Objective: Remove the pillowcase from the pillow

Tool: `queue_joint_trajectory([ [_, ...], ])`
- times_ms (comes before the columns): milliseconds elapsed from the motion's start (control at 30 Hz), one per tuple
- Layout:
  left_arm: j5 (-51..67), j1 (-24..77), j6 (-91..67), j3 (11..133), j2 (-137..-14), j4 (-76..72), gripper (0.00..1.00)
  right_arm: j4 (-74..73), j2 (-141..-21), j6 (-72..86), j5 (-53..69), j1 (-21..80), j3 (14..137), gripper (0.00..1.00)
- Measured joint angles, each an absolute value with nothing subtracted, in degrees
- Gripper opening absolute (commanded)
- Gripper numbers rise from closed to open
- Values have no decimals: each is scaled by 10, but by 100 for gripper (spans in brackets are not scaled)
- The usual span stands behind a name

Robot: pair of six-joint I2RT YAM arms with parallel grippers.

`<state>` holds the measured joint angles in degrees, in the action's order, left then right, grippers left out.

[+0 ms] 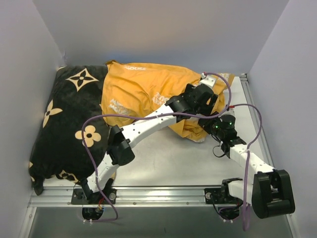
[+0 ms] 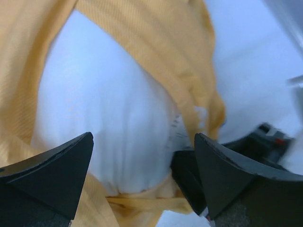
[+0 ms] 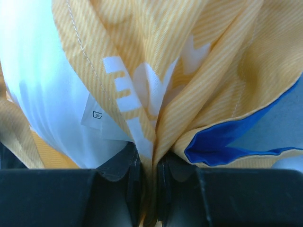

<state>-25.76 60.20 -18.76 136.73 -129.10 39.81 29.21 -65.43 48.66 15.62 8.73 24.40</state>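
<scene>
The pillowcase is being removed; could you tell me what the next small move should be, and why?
Probably close the left jaws on the bare pillow: they stand open astride it, while the right jaws are shut on the pillowcase edge.

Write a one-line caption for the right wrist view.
Right pincer shut on a fold of the orange-yellow pillowcase, with the white pillow and a care label exposed alongside.

the black cushion (image 1: pixel 64 124) fills the left side up to the wall (image 1: pixel 20 74), and the pillowcase (image 1: pixel 138 89) lies across the back, touching it. bare table (image 1: pixel 168 158) lies free in front, though the left arm (image 1: pixel 148 125) crosses it on a slant. both the left gripper (image 2: pixel 143 138) and right gripper (image 3: pixel 149 163) crowd the pillowcase's right end.
</scene>
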Motion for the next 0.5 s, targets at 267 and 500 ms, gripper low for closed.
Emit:
queue_joint_trajectory([
  [267,-261,579,-183,1347,-1326,447,97,263,-628,476,147,91,243,0],
  [500,-231,576,-187,1322,-1326,442,41,235,-623,464,143,91,243,0],
])
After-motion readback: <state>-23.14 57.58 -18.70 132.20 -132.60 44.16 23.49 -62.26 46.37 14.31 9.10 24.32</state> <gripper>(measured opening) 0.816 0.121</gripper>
